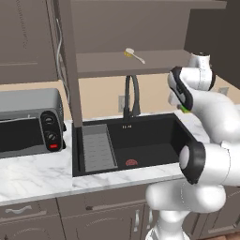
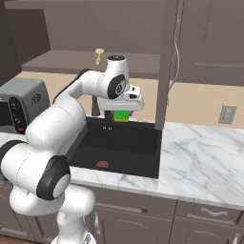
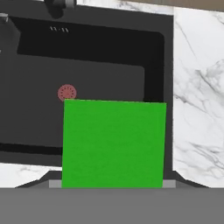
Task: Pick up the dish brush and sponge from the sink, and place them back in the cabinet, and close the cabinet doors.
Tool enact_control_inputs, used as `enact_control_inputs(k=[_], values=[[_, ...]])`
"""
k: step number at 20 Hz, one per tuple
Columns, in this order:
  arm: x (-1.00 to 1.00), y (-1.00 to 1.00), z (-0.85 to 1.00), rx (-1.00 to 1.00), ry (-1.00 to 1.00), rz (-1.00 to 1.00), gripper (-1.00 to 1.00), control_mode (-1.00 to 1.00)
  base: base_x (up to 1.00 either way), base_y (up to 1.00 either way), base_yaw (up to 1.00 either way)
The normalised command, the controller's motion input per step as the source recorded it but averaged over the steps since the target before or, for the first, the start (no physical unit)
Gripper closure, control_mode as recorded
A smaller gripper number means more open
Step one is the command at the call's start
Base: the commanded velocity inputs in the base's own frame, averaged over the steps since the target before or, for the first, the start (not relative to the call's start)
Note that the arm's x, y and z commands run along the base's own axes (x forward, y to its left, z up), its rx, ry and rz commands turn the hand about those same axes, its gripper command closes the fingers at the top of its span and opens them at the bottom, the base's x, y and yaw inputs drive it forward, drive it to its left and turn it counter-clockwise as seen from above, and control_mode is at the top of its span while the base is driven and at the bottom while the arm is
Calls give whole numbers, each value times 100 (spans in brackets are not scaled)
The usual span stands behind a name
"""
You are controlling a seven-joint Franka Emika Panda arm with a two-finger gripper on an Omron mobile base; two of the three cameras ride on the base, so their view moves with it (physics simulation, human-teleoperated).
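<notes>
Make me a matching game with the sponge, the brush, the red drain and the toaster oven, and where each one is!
Things:
1. sponge
2. dish brush
3. red drain
4. toaster oven

Places:
A. on the cabinet shelf
B. on the counter beside the sink
C. held in the hand above the sink
D. on the sink bottom

Pairs: 1-C, 2-A, 3-D, 4-B
</notes>
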Motion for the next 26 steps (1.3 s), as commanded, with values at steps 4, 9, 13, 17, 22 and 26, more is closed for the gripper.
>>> enact_control_inputs(k=[4,9,13,17,22,26], values=[[-25,7,46,0,-5,6,100,-100,0,0,0],[-16,15,46,0,-4,5,100,-100,0,0,0],[-10,22,46,0,-4,3,100,-100,0,0,0],[0,27,50,0,-5,0,100,-100,0,0,0],[0,22,47,0,-8,0,100,-100,0,0,0],[4,21,33,0,-7,0,100,-100,0,0,0]])
